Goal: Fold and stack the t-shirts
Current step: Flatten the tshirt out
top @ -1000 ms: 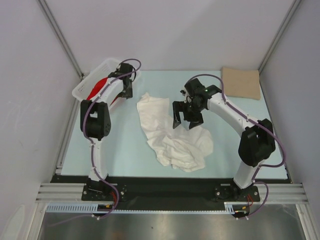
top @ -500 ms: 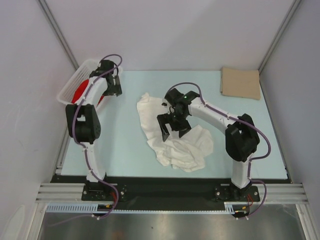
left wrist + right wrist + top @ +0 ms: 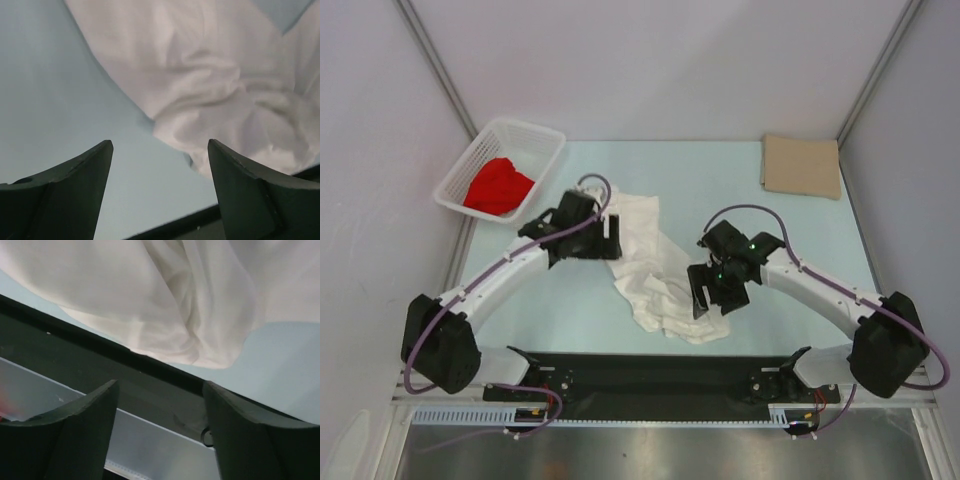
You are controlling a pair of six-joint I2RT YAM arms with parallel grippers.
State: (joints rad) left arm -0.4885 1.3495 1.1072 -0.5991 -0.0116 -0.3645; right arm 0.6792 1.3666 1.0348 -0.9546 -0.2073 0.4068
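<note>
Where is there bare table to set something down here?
The widest bare patch lies along the far edge, between the basket and the tan shirt. Another lies between the tan shirt and the right arm. The centre is crowded: left gripper and right gripper hover at the white shirt.

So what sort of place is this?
Probably a robotics lab booth: a left arm and right arm bolted at a table, blank walls around it, and a white shirt lying there.

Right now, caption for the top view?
Left arm and right arm at crumpled white shirt; red shirt in basket; tan shirt far right.
</note>
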